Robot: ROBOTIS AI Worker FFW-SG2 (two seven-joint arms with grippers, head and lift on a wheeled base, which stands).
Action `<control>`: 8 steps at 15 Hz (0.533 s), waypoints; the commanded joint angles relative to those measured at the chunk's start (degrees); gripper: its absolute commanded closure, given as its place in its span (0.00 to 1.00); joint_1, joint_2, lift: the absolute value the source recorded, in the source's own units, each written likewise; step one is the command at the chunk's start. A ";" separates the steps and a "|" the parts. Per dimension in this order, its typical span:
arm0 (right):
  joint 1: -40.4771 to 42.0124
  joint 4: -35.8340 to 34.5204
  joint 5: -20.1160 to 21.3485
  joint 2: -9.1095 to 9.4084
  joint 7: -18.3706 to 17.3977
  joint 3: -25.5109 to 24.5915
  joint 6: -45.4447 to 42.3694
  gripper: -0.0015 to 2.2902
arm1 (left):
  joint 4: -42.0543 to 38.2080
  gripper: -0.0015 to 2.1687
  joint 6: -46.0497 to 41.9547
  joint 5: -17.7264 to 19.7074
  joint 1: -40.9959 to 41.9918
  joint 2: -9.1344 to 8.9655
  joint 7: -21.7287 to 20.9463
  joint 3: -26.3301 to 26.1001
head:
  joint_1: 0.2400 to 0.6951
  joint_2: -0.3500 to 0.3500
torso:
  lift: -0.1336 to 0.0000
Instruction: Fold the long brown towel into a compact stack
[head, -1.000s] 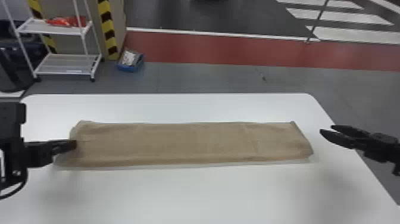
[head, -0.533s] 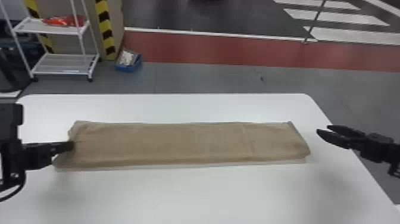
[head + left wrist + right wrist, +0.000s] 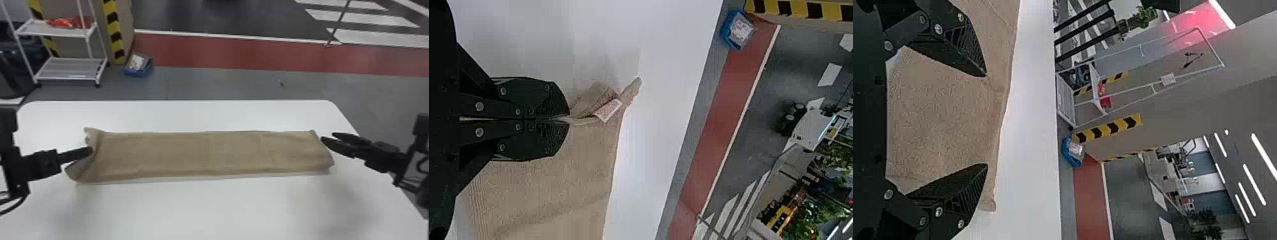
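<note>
The brown towel (image 3: 204, 154) lies as a long flat strip across the table, its left end lifted and bent. At that end my left gripper (image 3: 88, 152) is shut on the towel's edge. In the left wrist view the left gripper (image 3: 568, 119) pinches a fold of the towel (image 3: 564, 185), with a white label (image 3: 608, 110) beside the fingertips. Just off the towel's right end, my right gripper (image 3: 327, 137) stands open. From the right wrist, the gripper (image 3: 987, 120) has its fingers wide apart, with the towel (image 3: 948, 110) lying beyond them and nothing held.
The white table (image 3: 204, 207) extends around the towel on all sides. Past its far edge, on the floor, are a white wire shelf (image 3: 68, 68) at the left and a blue box (image 3: 139, 65).
The left gripper has moved right and up, lifting and bending the towel's left end. My right gripper has shifted slightly left towards the towel's right end, staying open.
</note>
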 commanded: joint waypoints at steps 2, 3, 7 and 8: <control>2.09 -4.74 0.26 3.83 -3.18 2.17 -0.46 0.12 | -0.39 0.87 1.43 5.82 -1.23 -1.02 2.48 -0.97 | 1.00 0.33 | 0.07; 2.62 -4.83 0.08 4.19 -3.97 2.79 -0.82 0.12 | -0.39 0.87 1.43 8.01 -1.58 -1.29 4.32 -2.02 | 1.00 0.33 | 0.07; 3.23 -4.74 -1.41 4.54 -3.97 0.76 -2.75 0.12 | -0.39 0.87 -1.38 14.17 -2.02 -2.16 12.23 -9.49 | 1.00 0.30 | 0.07; 3.94 -4.83 -2.99 4.45 -3.88 -0.38 -3.10 0.12 | -0.39 0.87 -3.14 14.17 -2.19 -3.04 14.43 -12.22 | 1.00 0.28 | 0.07</control>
